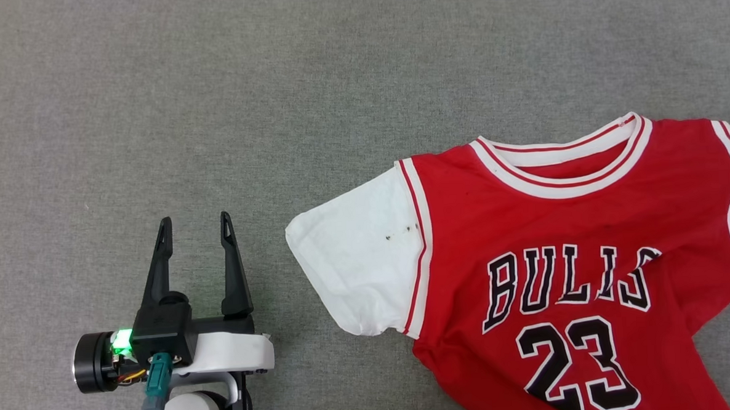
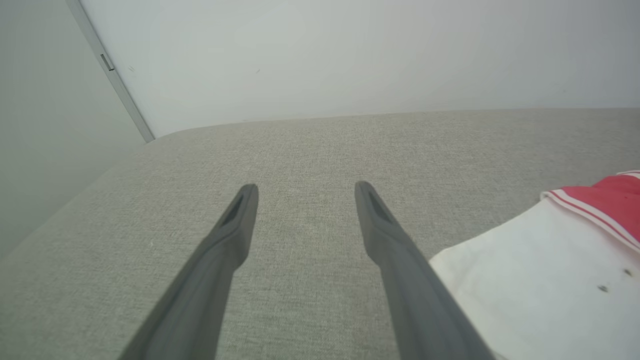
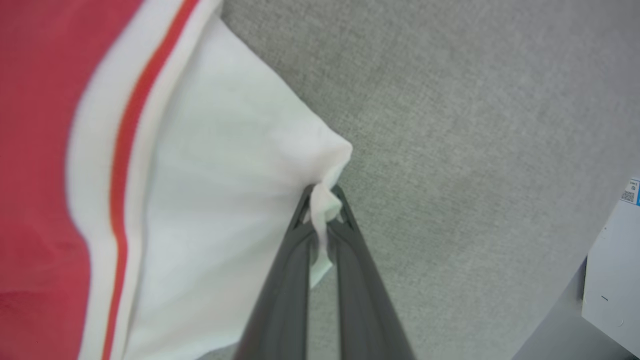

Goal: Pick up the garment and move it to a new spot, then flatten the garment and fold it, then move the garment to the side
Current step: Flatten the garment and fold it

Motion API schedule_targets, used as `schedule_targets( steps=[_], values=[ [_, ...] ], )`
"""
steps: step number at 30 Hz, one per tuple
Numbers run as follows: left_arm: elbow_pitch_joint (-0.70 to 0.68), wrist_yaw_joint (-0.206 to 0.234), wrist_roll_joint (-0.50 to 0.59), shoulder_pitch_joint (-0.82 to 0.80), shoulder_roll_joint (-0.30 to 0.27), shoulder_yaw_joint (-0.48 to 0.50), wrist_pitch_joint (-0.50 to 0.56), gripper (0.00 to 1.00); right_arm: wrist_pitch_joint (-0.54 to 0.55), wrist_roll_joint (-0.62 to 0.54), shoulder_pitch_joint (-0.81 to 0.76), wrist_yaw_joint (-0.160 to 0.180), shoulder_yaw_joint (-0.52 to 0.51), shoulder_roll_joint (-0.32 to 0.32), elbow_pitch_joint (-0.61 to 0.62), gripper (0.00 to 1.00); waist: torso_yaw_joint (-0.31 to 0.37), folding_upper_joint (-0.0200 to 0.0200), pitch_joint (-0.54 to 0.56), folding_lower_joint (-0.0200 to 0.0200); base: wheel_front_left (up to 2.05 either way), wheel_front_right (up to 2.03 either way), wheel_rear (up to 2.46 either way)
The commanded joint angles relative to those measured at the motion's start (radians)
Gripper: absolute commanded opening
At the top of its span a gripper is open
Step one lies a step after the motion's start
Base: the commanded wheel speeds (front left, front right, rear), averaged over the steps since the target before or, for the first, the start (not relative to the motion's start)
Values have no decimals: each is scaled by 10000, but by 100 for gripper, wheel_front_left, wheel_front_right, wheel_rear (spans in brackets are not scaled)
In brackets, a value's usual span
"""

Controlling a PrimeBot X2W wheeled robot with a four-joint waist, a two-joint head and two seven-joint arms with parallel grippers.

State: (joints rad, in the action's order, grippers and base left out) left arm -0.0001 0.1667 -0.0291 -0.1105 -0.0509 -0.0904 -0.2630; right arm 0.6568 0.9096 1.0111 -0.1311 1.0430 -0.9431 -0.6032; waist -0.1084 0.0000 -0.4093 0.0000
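Jersey (image 1: pixel 563 221), red with white short sleeves and black lettering, lies front-up on the grey cloth-covered bench (image 1: pixel 273 79), well over toward the robot's right. Its collar points away from the robot and its length runs back toward it, slightly askew. The left hand (image 1: pixel 195 218) hovers with fingers spread wide and nothing between them. It stands beside the jersey's nearer white sleeve (image 1: pixel 361 267), which lies to its right, close but not touching, with bare bench between. That sideways gap looks like what the next reach turns on: to my eye the left hand must travel right and down to meet the sleeve's outer edge. The right hand (image 3: pixel 322 195) is pressed together on a bunched corner of white sleeve cloth. I take this for the opposite sleeve, though I cannot be sure. From the head view the jersey's hem and far sleeve are cut off at the picture's edges, so how flat the lower part lies is unknown. The right wrist view is blurred, and a pale labelled object (image 3: pixel 615 260) at its edge is hard to make out.
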Motion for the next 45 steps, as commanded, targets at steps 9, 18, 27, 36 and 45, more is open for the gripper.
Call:
schedule_targets(
  steps=[9, 18, 27, 36, 45],
  values=[
    [174, -28, 155, 341, -180, 222, -25, 100, -2782, -1262, -508, 7, -930, 384, 203, 100, 344, 0, 1265, 0, 0, 0, 0],
    [30, -261, 19, 350, -763, 673, -25, 100, -6495, -2834, -1690, 7, -3619, 1045, 841, 100, 862, 0, 2115, 0, 0, 0, 0],
    [354, -1010, -168, -418, -1904, 1088, 222, 100, -9039, -6553, -5111, 9, -8497, 4087, 3132, 100, 1461, 0, 2500, 0, 0, 0, 0],
    [685, -2493, -406, -2766, -3132, 384, 2897, 100, -9162, -8169, -8518, 7, -10744, 7200, 6160, 100, 1572, 0, 2496, 0, 0, 0, 0],
    [988, -2934, -2670, -4982, -4660, -2683, 7415, 100, -9196, -8372, -9767, 7, -10569, 8061, 6748, 100, 1761, 0, 2331, 0, 0, 0, 0]
  ],
)
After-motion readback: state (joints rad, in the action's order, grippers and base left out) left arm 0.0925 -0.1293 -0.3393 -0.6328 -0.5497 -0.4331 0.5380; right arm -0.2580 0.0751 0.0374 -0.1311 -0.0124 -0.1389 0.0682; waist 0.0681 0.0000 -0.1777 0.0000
